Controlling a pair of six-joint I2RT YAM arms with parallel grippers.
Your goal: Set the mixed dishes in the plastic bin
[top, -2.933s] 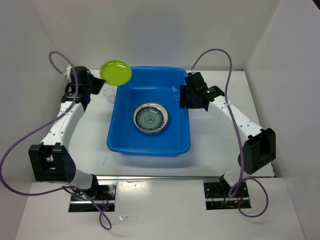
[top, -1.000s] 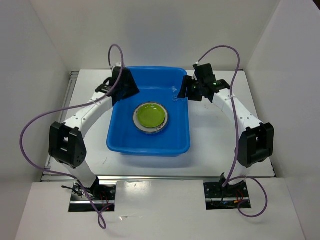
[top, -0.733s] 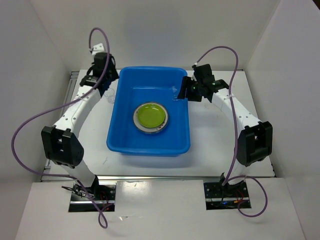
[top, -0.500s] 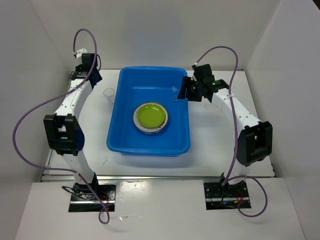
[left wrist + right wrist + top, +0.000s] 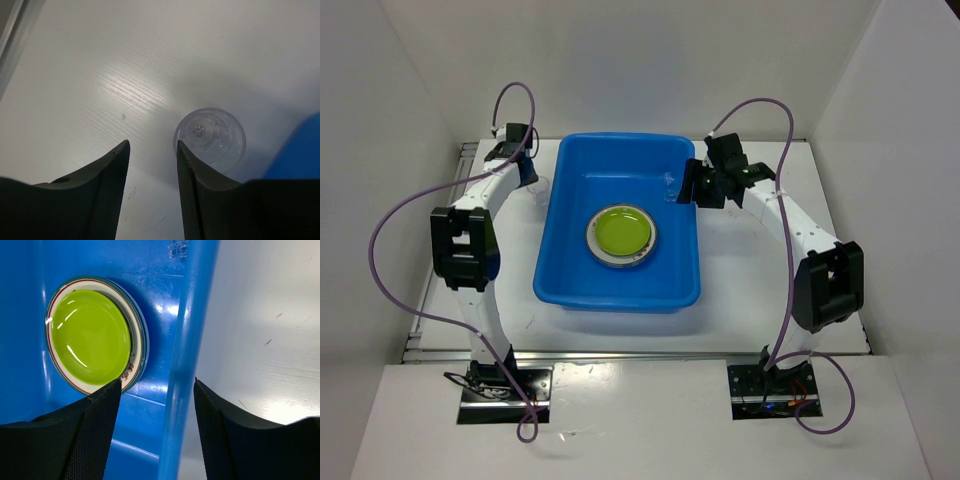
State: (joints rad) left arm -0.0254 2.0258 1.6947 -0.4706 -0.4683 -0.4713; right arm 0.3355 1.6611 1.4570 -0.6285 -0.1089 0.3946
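Left fingers [image 5: 107, 190], apart and empty, now hang over the counter [image 5: 75, 75] at upper left just beside a clear cup [image 5: 210, 139], the lime-green plate [image 5: 621, 231] newly stacked mid-frame in the plastic bin [image 5: 670, 272]; right fingers [image 5: 90, 430], apart, straddle its right rim; cup likely next.

Cup [image 5: 210, 137] nr bin [image 5: 300, 150], narrow gap.
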